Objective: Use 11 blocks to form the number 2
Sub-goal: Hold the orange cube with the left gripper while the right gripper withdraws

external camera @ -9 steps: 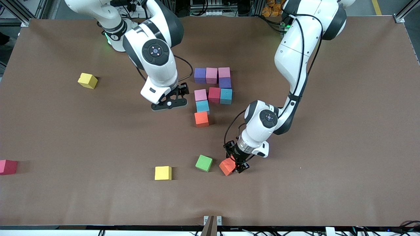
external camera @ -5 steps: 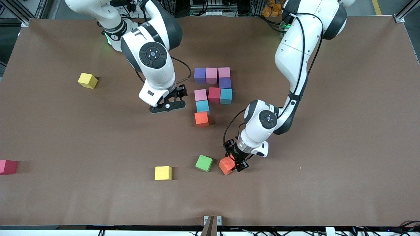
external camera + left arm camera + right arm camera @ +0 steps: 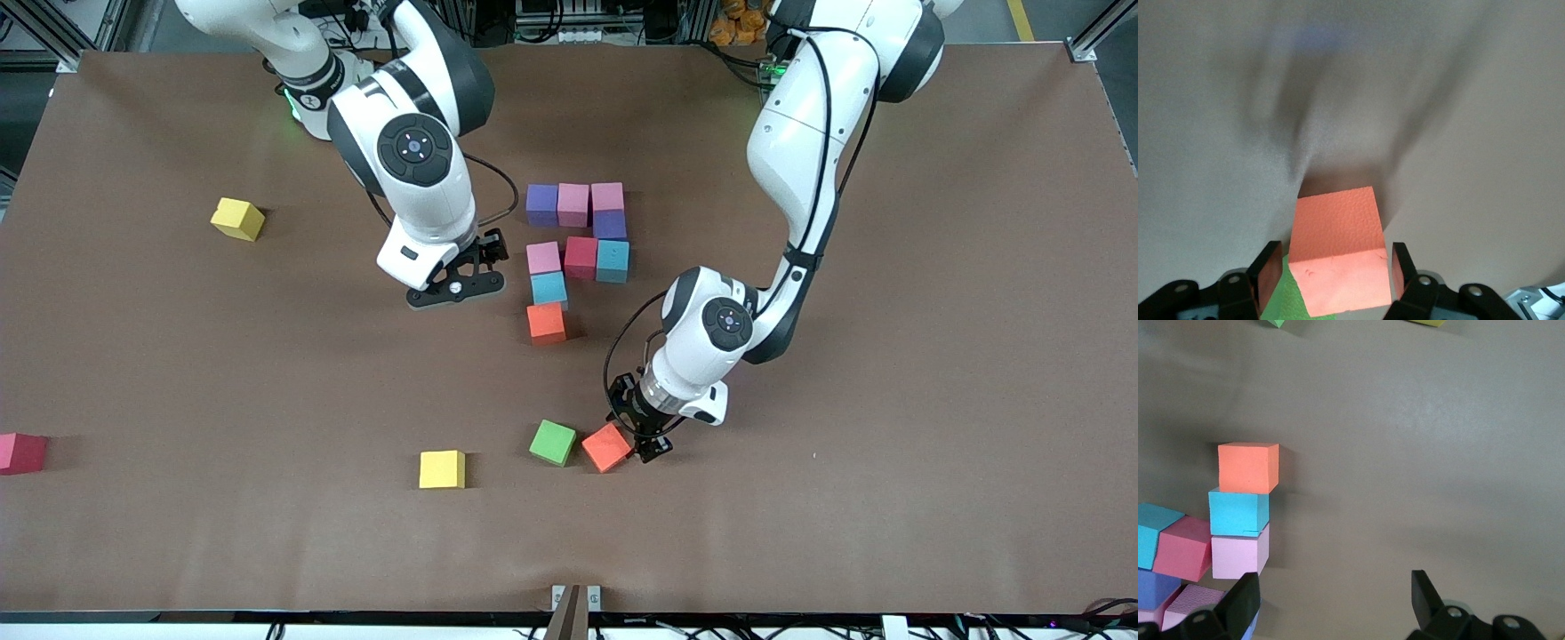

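Your left gripper point(image 3: 642, 442) is part open around an orange cube point(image 3: 607, 447), low over the table near the front camera, with a green cube point(image 3: 553, 442) just beside it. In the left wrist view the orange cube point(image 3: 1340, 257) sits between both fingers point(image 3: 1400, 269), but skewed, and green shows past 1 finger. If you grip the orange cube and swing toward the digit without lifting clear, the cube could clip or drag that green cube. A skewed grip could also let it twist, so it lands crooked against the orange cube point(image 3: 546, 322) that ends the unfinished number 2 point(image 3: 578, 249) and shoves that column.

Your right gripper point(image 3: 456, 286) waits with its fingers apart, just beside the digit, toward the right arm's end of the table. It could crowd the approach.

You cannot tell whether the skewed orange cube touches the table. The left fingers show below the wrist in the front view. The right wrist view cuts off the digit's upper rows. 2 yellow cubes point(image 3: 442, 468) and a red cube point(image 3: 21, 452) lie well apart.
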`<state>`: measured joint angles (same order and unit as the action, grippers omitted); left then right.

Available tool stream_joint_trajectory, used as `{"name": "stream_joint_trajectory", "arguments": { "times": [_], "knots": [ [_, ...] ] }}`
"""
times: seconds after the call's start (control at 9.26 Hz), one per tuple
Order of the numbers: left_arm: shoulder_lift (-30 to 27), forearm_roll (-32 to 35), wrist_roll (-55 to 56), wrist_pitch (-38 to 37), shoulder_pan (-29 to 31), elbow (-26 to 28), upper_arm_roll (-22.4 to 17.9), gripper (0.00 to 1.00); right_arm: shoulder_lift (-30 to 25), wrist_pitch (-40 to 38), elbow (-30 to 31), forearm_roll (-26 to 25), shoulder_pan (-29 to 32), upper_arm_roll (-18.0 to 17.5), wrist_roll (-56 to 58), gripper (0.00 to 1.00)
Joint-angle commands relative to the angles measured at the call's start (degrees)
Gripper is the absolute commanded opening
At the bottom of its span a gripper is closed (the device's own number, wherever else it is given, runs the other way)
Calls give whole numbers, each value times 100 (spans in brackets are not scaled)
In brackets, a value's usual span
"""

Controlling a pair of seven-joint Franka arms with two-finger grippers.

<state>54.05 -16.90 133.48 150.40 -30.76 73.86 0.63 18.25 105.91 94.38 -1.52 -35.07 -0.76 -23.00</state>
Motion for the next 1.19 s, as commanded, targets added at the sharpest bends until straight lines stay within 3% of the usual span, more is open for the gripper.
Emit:
{"name": "stream_joint_trajectory", "arguments": {
  "times": [0.0,0.86,1.08],
  "knots": [
    [-131,-103,-112,-143,35,67,7,74,64,-114,-148,38,27,-4,94,100],
    [0,-94,-208,-108,18,-30,-10,74,108,-105,-113,38,97,-4,155,100],
    [44,-94,-357,-81,9,-30,-2,74,108,-62,-130,38,123,189,488,100]
  ]
}}
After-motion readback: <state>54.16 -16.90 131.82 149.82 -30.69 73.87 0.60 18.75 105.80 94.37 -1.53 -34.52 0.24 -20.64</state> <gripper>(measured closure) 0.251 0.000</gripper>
